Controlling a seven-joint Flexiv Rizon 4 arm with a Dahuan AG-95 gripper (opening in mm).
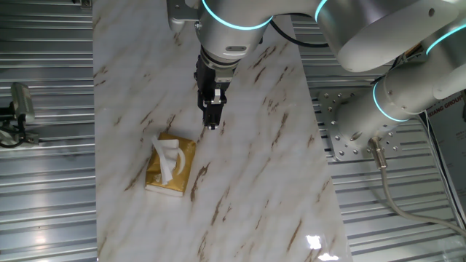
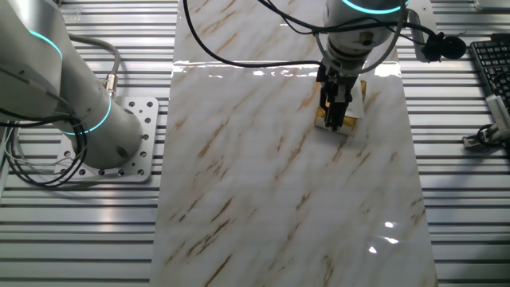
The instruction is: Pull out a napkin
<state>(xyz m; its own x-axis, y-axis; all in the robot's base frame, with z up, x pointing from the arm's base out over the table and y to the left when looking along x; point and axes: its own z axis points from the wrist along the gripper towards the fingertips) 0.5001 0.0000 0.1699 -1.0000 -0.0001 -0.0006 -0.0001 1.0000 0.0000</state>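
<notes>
Marble-patterned white table surface with brown veining (image 1: 240, 211) runs from top to bottom through the middle of one fixed view; note that it carries only one loose item. Reading left to right, you first meet the flat golden-yellow rectangular tissue pack (image 1: 182, 175), lying left of centre with its long axis running from upper right to lower left. On its top face sits the thin white paper napkin (image 1: 170, 161), a crumpled tuft standing out of the pack's slot and trailing along that same axis.

Next, right of and above the pack in the frame, locate the black two-finger gripper (image 1: 212, 124) hanging point-down from the silver arm with the cyan ring (image 1: 233, 29). Its fingers are open with nothing between them; the exact gap cannot be read.

Treat the key relation as follows: the napkin lies to the lower left of the gripper, near but apart, with bare table under the fingertips. In the other fixed view the gripper (image 2: 335, 119) overlaps the pack (image 2: 355, 102), partly hiding the napkin. You would judge the next move as a shift toward the tuft.
</notes>
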